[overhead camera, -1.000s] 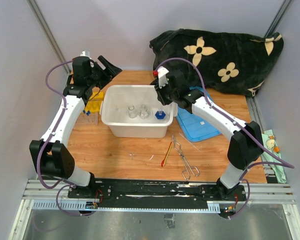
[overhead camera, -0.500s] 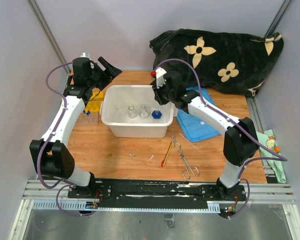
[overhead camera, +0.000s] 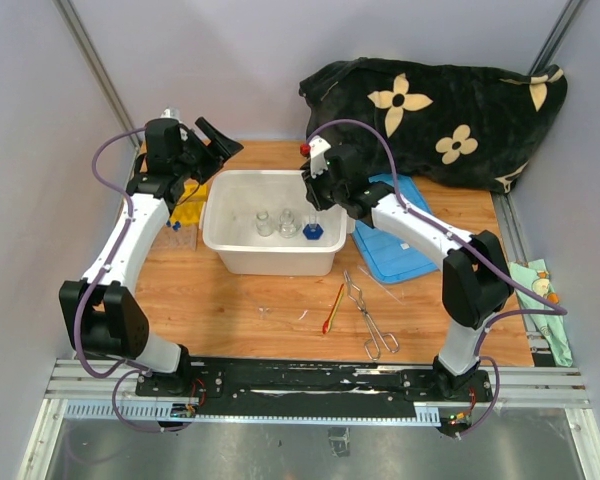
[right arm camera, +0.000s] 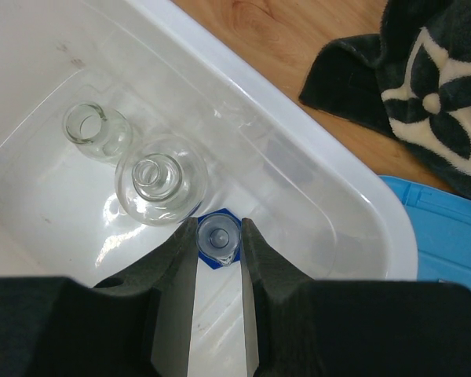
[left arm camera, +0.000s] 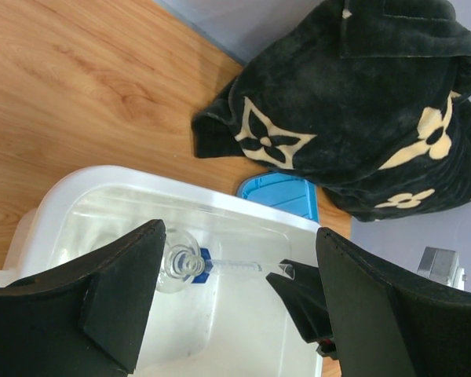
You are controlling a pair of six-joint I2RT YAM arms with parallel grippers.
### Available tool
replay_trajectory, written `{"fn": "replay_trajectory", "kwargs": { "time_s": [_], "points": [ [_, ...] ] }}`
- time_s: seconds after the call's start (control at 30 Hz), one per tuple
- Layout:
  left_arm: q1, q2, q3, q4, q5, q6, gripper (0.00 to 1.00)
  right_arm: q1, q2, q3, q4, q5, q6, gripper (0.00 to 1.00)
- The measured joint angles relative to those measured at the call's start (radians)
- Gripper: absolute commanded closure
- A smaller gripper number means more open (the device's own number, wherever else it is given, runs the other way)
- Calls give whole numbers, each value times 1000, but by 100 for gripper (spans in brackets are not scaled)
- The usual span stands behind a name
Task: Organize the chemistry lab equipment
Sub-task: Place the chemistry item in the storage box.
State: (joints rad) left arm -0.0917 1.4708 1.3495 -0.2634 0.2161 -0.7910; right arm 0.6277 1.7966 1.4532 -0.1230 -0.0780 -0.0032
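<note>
- Blue-based measuring cylinder (right arm camera: pixel 217 236) stands base-down inside the white tub (right arm camera: pixel 361 212), pinched by the right gripper (right arm camera: pixel 218 243).
- Over the last second the right arm has carried it left, to just beside the round flask (right arm camera: pixel 158 184); setting it down looks close.
- Its glass is clear and its base is hexagonal.
- Left gripper (left arm camera: pixel 237 236) hangs spread wide and empty above the tub.

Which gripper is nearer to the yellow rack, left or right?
Left. The left gripper is open, just behind the yellow rack. The right gripper holds a measuring cylinder in the white tub, to the rack's right.
</note>
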Motion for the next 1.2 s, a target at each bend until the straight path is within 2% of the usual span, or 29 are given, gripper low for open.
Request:
{"fn": "replay_trajectory", "kwargs": {
  "time_s": [0.07,0.2,0.57,0.8,1.2],
  "points": [
    [1,-4,-7,-1,2,0,18,0,1,0,4,0,0,95],
    [5,-10,-17,-1,4,0,18,0,1,0,3,4,1,80],
    [6,-10,-28,3,18,-4,19,0,1,4,-5,23,2,68],
    [6,-10,-38,7,23,-5,19,0,1,5,-43,35,2,64],
    [6,-23,-45,12,26,-12,19,0,-9,5,-55,35,2,63]
  ]
}}
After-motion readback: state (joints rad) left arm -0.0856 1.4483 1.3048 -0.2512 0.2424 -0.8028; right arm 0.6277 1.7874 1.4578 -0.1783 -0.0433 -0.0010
